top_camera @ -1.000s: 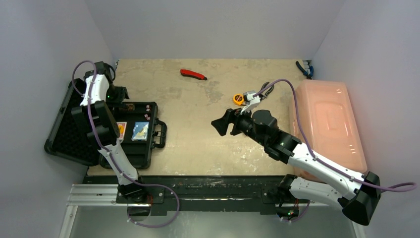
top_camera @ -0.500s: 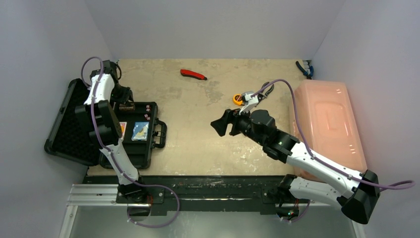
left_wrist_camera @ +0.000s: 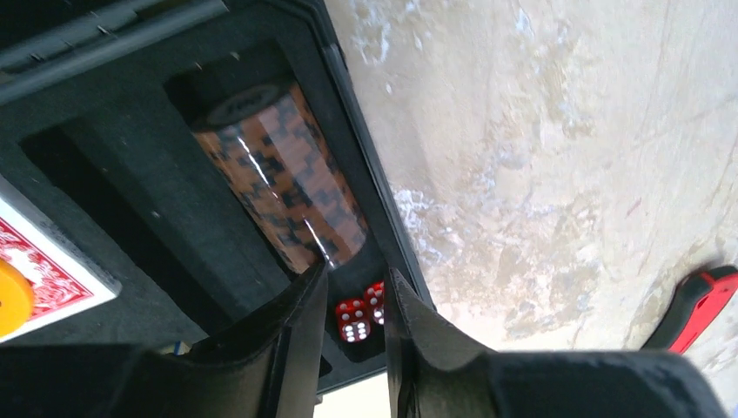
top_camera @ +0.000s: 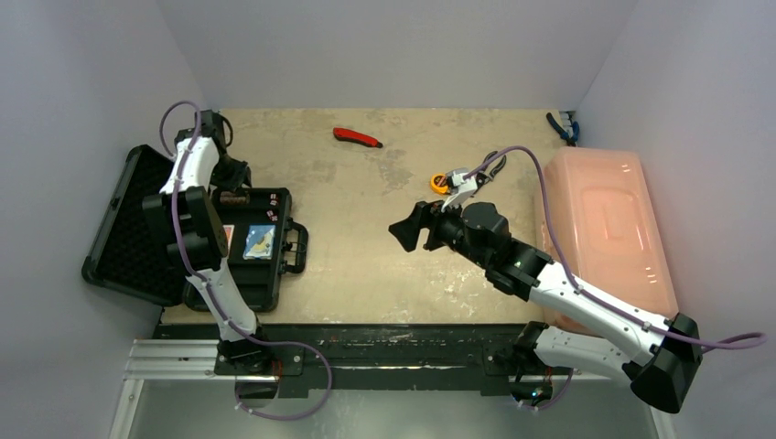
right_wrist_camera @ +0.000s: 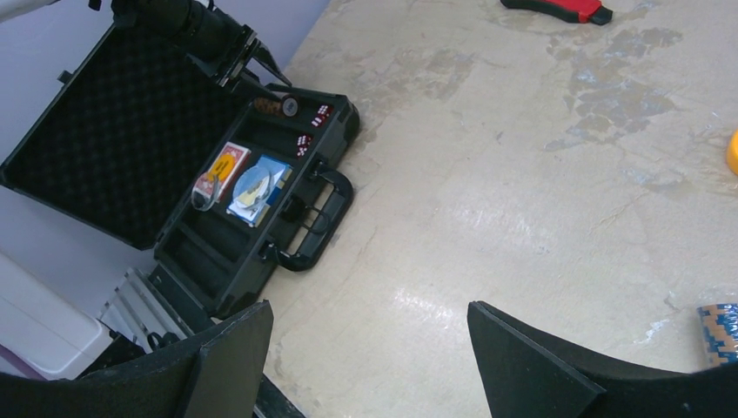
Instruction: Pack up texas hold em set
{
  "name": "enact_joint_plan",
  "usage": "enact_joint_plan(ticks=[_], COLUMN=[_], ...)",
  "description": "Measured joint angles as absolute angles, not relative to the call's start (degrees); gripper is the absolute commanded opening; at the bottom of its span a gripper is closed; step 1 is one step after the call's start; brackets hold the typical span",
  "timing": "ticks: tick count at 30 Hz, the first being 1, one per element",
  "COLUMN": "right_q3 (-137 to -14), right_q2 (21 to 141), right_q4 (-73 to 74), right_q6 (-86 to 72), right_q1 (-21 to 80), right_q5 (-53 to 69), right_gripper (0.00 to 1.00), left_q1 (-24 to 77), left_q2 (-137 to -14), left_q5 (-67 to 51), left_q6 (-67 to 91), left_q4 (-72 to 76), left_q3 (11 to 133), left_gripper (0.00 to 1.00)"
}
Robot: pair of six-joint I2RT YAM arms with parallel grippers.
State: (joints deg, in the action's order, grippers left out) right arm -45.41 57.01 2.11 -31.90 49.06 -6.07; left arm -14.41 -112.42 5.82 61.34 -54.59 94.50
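The black case (top_camera: pixel 265 279) lies open at the table's left, its foam lid (top_camera: pixel 119 229) flat beside it. Two card decks (top_camera: pixel 260 240) sit in its tray. A dark striped chip roll (left_wrist_camera: pixel 278 192) lies in the far slot, with red dice (left_wrist_camera: pixel 355 320) beside it. My left gripper (left_wrist_camera: pixel 355 272) hovers over that end of the case (top_camera: pixel 236 186), jaws a little apart and empty. My right gripper (right_wrist_camera: pixel 370 306) is wide open and empty above the table's middle (top_camera: pixel 409 230). A second chip roll (right_wrist_camera: pixel 721 331) shows at the right edge of the right wrist view.
A red-handled tool (top_camera: pixel 357 137) lies at the back. A yellow tape measure (top_camera: pixel 441 183) sits behind the right arm. A pink lidded bin (top_camera: pixel 604 229) fills the right side, with pliers (top_camera: pixel 563 128) behind it. Walls close the left, back and right.
My left arm has swung a little toward the back and right over the case's far end. The right arm has barely moved.
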Motion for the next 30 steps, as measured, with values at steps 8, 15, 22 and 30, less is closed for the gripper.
enact_joint_plan(ticks=[8,15,22,30], right_q3=[-45.41,-45.41,-45.41,-45.39], right_q2=[57.8,57.78,57.78,57.74], right_q4=[1.26,1.21,1.23,1.23], right_q6=[-32.01,-32.1,-32.08,-32.08], right_q1=[49.06,49.06,49.06,49.06], right_q5=[-5.15,-5.02,-5.04,-5.06], right_gripper=[0.87,0.87,0.87,0.87], left_q1=[-10.28,-10.24,-11.53,-12.45], left_q2=[-111.94,-112.2,-115.52,-116.01], left_q5=[7.01,9.43,10.04,11.7], left_q6=[60.12,58.63,56.97,55.09], left_q4=[-54.52,-54.54,-55.53,-57.43], left_q3=[94.0,94.06,94.98,95.59], left_gripper=[0.29,0.28,0.27,0.29])
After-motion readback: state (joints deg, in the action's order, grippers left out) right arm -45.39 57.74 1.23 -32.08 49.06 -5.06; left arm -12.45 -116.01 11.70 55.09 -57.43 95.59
